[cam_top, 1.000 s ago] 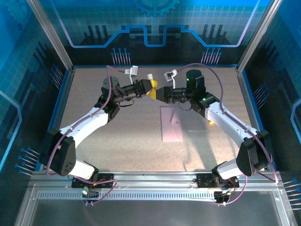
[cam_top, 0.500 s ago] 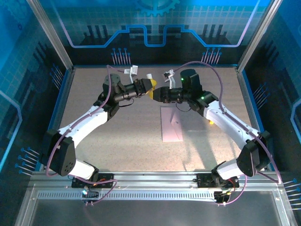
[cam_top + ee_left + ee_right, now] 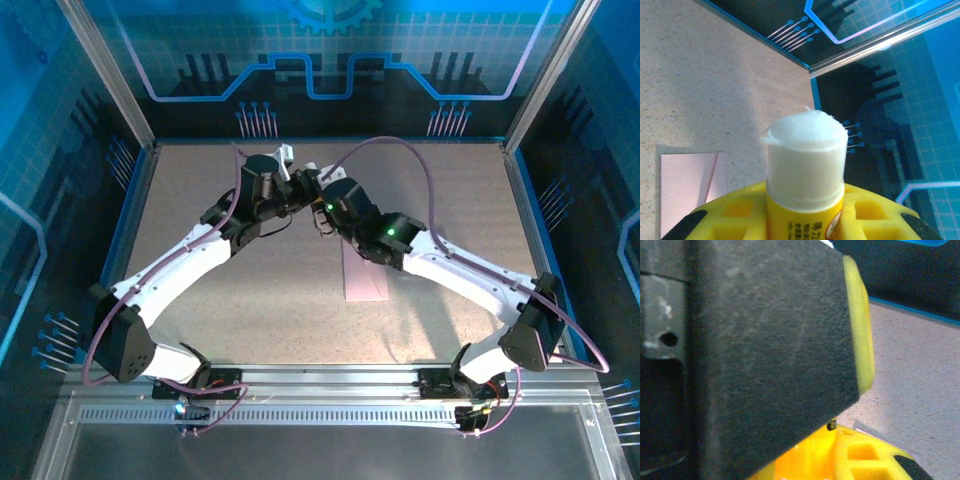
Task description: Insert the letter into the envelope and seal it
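Holding the glue stick (image 3: 806,150) upright in my left gripper (image 3: 805,214), I have the yellow body pinched between the yellow fingers (image 3: 875,212), with the white top standing clear above them; whether that top is a cap or bare glue I cannot tell. Seen from above, my right gripper (image 3: 318,196) sits nose to nose with the left one over the far middle of the table (image 3: 250,300). In its own wrist view a dark block (image 3: 765,350) with a yellow pad along one edge is pressed up close, and I judge this to be a finger of the left gripper. The right jaws are nearly closed, most likely on something between them. The envelope (image 3: 365,282) lies flat on the table on the right side of the meeting point, its far end under my right forearm and well below both grippers. Whether the letter lies inside it I cannot tell. I judge the step in hand to be readying the stick for the flap. To do it well I should keep the left grip firm and motionless, line the right jaws squarely on the stick's bottom end rather than on my own fingers, work along the stick's axis, and keep the tip off the table.
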Controlling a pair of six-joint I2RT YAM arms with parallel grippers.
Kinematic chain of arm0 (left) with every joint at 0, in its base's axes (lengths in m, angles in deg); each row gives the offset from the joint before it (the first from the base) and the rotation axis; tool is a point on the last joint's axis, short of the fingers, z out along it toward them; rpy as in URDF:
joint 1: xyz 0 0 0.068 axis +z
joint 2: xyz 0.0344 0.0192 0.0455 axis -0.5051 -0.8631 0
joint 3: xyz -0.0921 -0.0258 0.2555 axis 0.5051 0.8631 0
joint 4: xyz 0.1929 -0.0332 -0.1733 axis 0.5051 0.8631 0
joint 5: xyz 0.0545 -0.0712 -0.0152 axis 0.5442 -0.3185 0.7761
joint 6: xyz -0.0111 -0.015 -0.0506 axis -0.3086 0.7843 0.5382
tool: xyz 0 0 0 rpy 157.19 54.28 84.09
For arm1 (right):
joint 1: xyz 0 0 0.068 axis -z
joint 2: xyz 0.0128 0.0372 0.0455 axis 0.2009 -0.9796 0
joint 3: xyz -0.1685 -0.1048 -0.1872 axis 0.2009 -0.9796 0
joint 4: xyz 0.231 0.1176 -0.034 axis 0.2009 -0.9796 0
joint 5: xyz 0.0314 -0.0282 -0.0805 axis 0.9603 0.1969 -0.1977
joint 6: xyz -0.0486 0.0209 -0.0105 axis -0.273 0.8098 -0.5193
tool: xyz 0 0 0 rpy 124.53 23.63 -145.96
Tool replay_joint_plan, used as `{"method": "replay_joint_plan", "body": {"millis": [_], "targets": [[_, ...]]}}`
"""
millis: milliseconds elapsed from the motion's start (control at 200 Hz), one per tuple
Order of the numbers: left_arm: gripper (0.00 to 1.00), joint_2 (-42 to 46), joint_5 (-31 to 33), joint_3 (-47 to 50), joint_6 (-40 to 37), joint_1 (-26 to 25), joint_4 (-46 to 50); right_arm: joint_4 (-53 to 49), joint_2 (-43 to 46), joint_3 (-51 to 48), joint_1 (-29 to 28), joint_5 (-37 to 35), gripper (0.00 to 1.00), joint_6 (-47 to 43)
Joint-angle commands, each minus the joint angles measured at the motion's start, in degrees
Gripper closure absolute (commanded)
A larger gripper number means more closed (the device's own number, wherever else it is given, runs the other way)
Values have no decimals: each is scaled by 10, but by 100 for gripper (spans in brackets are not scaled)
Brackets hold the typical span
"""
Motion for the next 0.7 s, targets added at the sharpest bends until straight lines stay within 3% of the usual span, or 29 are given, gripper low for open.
{"method": "replay_joint_plan", "body": {"millis": [0,135,315,395,520,695], "targets": [[100,-11,-92,-26,31,-67,-24,176,-19,3,-59,50,93,-51],[100,-10,-93,-30,14,-66,-18,171,-9,-3,-51,49,91,-34],[100,2,-110,-13,-7,-49,-30,121,23,-3,-10,101,84,19],[100,7,-133,-2,-10,-33,-45,83,38,2,21,151,77,49],[100,14,-167,10,-25,-9,-62,29,61,9,81,268,50,106],[100,31,-234,63,-9,40,-157,-7,98,-2,160,439,36,156]]}}
